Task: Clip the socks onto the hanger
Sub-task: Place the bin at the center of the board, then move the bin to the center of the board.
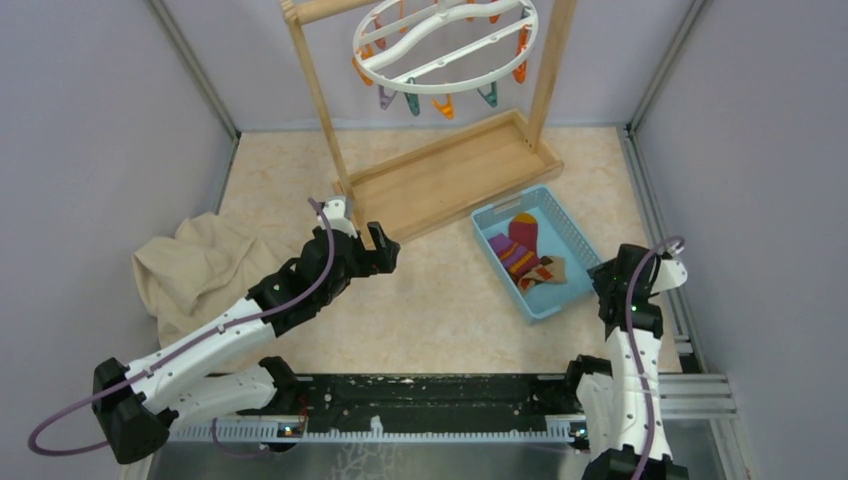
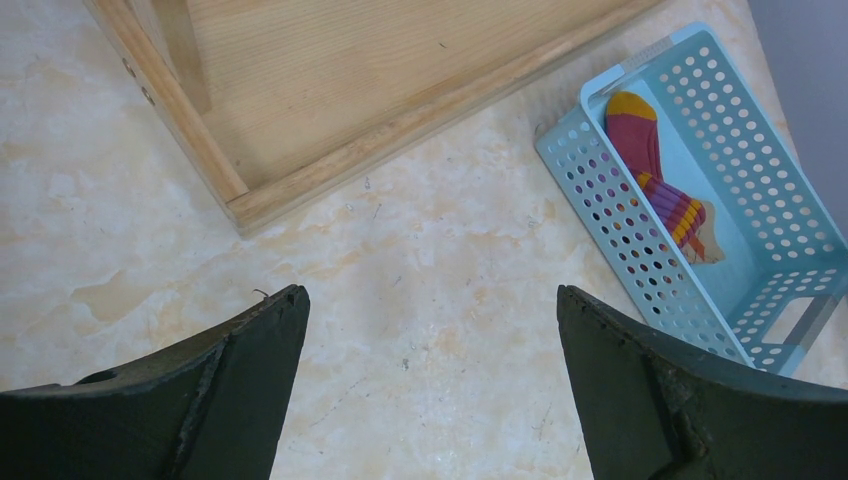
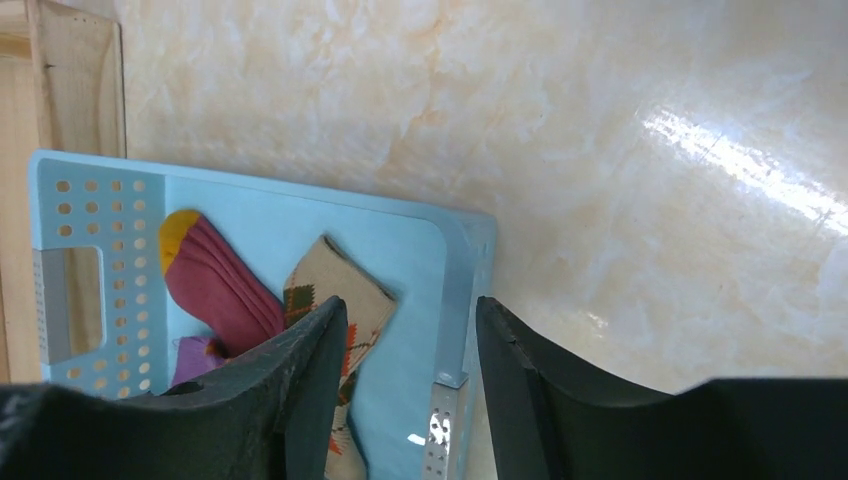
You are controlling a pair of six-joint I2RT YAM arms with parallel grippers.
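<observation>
Left end effector (image 2: 430, 300) gapes wide and empty above the marbled beige worktop (image 1: 440, 300), near a corner of the wooden stand (image 1: 450, 175). Right end effector (image 3: 412, 310) hovers over the near end of the blue basket (image 1: 578, 235), jaws partly apart, gripping nothing. Inside, the maroon sock (image 1: 518, 245) lies along the basket's length, orange toe pointing away from the arms; the tan sock (image 1: 548, 272) lies against its striped end (crumpled, direction unclear). The hanger (image 1: 430, 88) hangs tilted from the stand. Pale grey walls (image 1: 90, 120) enclose the worktop.
</observation>
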